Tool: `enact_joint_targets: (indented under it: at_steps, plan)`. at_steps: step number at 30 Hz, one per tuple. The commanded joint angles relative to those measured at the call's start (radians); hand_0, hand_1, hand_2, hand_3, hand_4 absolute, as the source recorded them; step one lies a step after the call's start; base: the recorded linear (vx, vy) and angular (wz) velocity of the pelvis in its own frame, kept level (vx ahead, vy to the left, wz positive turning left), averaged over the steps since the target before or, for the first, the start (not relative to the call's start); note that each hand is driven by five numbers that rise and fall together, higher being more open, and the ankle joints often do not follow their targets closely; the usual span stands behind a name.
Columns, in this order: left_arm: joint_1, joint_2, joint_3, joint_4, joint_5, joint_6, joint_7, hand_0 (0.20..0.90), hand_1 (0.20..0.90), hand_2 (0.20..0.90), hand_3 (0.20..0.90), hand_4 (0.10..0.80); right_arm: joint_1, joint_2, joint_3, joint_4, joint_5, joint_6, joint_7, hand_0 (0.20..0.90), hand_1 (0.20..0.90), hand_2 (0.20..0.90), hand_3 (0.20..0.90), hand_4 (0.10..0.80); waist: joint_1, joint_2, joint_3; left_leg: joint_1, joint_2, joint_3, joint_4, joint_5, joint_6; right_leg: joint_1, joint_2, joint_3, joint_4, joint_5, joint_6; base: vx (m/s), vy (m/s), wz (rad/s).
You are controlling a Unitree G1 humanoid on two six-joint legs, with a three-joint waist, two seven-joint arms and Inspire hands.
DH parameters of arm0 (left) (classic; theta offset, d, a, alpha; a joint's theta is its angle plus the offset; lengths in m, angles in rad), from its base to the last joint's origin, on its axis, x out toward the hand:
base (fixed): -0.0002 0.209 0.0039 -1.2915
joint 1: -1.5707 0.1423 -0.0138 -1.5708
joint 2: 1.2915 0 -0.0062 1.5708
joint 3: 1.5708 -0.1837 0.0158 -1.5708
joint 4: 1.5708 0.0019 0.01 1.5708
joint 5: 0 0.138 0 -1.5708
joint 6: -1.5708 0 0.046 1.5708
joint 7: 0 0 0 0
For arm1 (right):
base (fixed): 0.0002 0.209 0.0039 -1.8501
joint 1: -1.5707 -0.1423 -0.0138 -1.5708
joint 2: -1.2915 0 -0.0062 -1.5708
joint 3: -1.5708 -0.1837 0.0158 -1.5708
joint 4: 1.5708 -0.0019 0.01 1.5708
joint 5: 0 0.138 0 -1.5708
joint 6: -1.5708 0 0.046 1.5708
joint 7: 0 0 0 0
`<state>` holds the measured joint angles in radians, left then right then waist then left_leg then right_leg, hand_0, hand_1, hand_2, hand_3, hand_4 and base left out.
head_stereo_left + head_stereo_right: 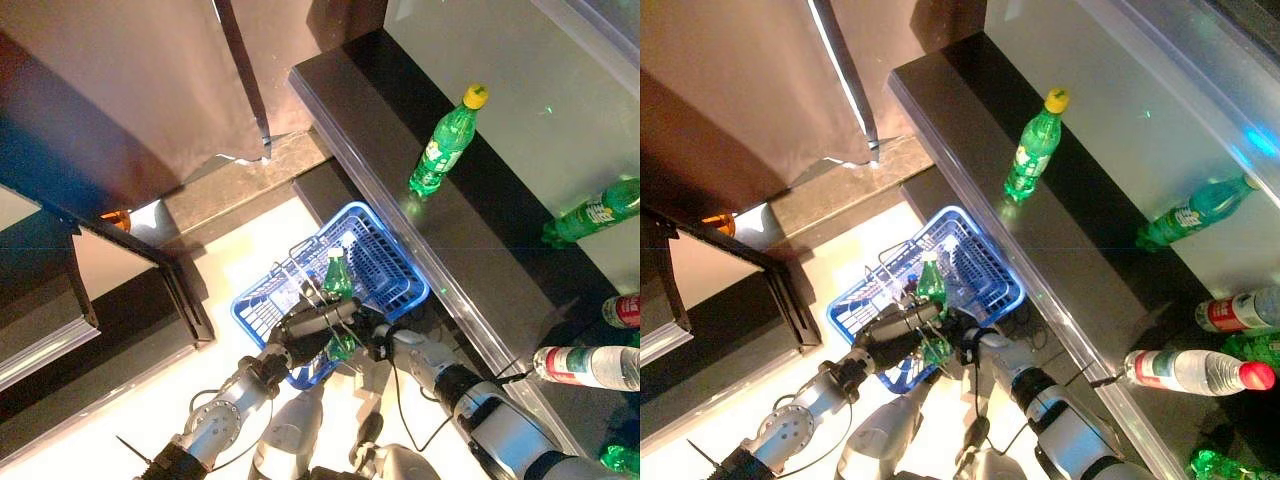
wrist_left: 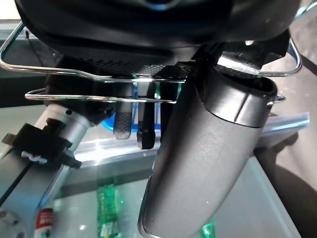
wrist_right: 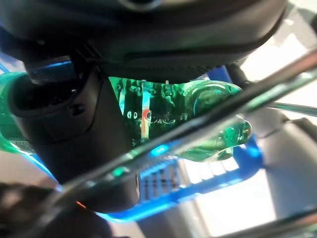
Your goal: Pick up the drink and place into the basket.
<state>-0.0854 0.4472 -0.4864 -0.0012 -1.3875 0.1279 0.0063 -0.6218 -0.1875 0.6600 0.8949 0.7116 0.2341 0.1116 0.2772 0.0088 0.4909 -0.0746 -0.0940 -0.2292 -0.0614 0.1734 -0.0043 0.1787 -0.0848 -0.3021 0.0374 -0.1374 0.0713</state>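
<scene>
A long dark counter [image 1: 470, 250] is running across the right side, with a pale glass panel [image 1: 520, 90] lying behind it. On the counter a green bottle with a yellow cap [image 1: 443, 147] is standing upright, well apart from the hands. Farther along, a second green bottle [image 1: 595, 212] is standing upright, and near the counter's near end a clear bottle with a red label [image 1: 1193, 371] is standing upright beside another red-labelled bottle [image 1: 1238, 311].

Below the counter edge a blue basket [image 1: 380, 265] with wire handles [image 2: 89, 74] is hanging over the pale floor [image 1: 120, 400]. The left hand [image 1: 305, 328] is reaching in from the lower left with its fingers curled round the wire handles, holding the basket up.

The right hand [image 1: 372, 335] is coming in from the lower right, right against the basket's near rim and touching the left hand. It is gripping a small green bottle [image 1: 338, 277], its fingers wrapped round the body; the bottle's neck is pointing up over the basket's inside, and its base [image 3: 218, 124] is showing past the fingers in the right wrist view, just above the blue mesh.
</scene>
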Motion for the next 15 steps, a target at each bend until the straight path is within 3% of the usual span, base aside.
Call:
enact_joint_targets:
  at_steps: [1,15]
  plan:
    - [-0.157,-0.208,-0.090,-0.314,-0.079,-0.026,-0.342,0.300,0.300,0.300,0.200,0.100,-0.053,0.092,0.033,0.049,0.026,-0.011,0.093,0.300,0.300,0.300,0.200,0.100,0.017,0.028,-0.155,0.032,0.048,0.033,0.042,-0.106,0.001,-0.128,-0.078,-0.035,0.022,0.154,0.002,-0.009,-0.011,0.06]
    - [-0.288,-0.180,-0.111,-0.281,-0.188,-0.020,-0.314,0.300,0.300,0.300,0.200,0.100,-0.227,0.084,-0.169,0.255,0.439,0.084,0.112,0.300,0.300,0.300,0.200,0.100,0.020,0.051,-0.109,0.006,0.042,0.035,0.048,-0.099,0.001,-0.166,-0.082,-0.037,0.040,0.165,0.003,-0.011,0.005,0.03]
